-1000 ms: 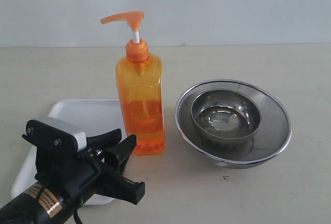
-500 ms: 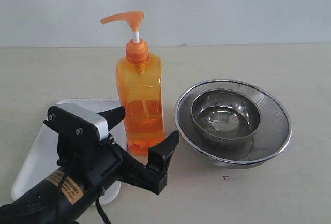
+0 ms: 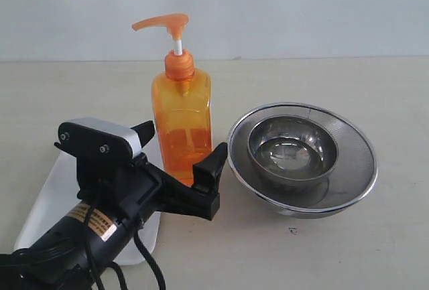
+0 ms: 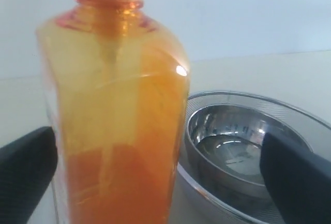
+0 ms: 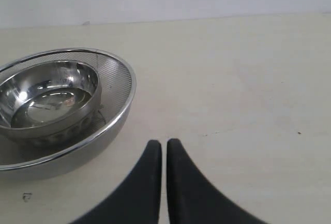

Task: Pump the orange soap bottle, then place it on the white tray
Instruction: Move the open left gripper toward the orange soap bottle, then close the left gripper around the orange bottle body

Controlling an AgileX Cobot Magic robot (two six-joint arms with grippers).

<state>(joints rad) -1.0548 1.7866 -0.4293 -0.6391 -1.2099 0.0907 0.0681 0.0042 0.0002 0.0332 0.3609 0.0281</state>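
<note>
The orange soap bottle (image 3: pixel 181 119) stands upright on the table, its pump head (image 3: pixel 163 22) raised on the white stem. My left gripper (image 3: pixel 185 140) is open wide, one finger on each side of the bottle's lower body, and I cannot tell whether they touch it. In the left wrist view the bottle (image 4: pixel 119 115) stands between the two black fingers (image 4: pixel 26 169) of the left gripper (image 4: pixel 158 149). The white tray (image 3: pixel 48 193) lies left of the bottle, mostly covered by the left arm. My right gripper (image 5: pixel 161 145) is shut over bare table, holding nothing.
A steel mesh bowl (image 3: pixel 348 169) with a smaller steel bowl (image 3: pixel 293 144) inside sits right of the bottle, close to the left gripper's right finger. These bowls (image 5: pixel 51 94) also show in the right wrist view. Pale tabletop runs back to a white wall.
My left gripper has opened wide and moved forward, from in front of the tray to straddling the bottle's lower body. The bottle stays upright in nearly the same place.
</note>
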